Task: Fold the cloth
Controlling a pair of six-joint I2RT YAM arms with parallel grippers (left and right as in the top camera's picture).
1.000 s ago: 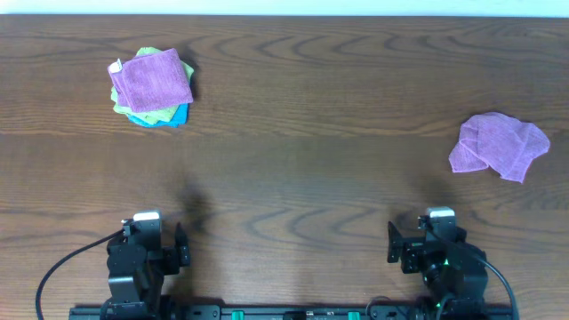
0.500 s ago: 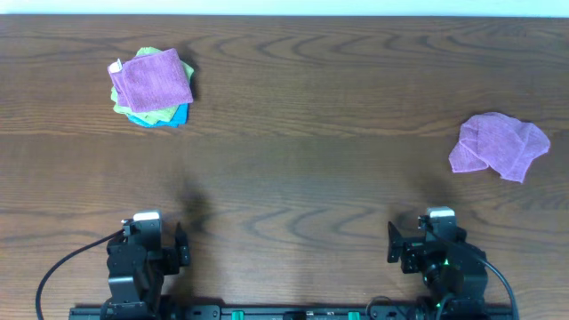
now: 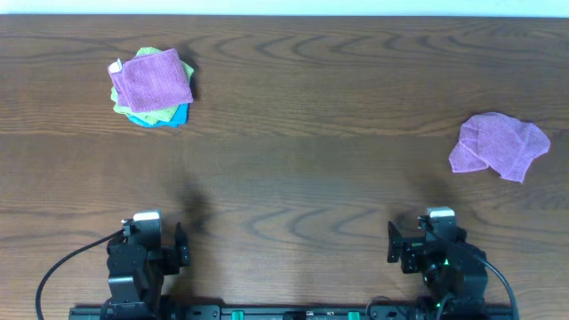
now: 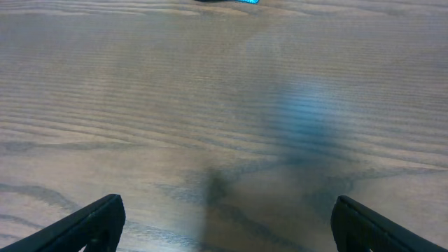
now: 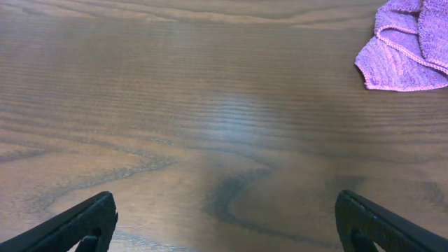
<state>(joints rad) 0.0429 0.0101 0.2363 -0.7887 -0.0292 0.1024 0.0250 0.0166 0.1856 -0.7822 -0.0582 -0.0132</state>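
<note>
A crumpled purple cloth [image 3: 499,145] lies loose on the wooden table at the right; it also shows in the right wrist view [image 5: 413,42] at the top right corner. My right gripper [image 5: 224,224] is open and empty, low over bare wood near the front edge, well short of the cloth. My left gripper [image 4: 224,224] is open and empty over bare wood at the front left. Both arms [image 3: 142,253] [image 3: 440,249] sit at the near edge.
A stack of folded cloths [image 3: 151,87], purple on top over green and blue, sits at the far left; its blue edge [image 4: 227,2] shows at the top of the left wrist view. The wooden table [image 3: 302,178] spans the view.
</note>
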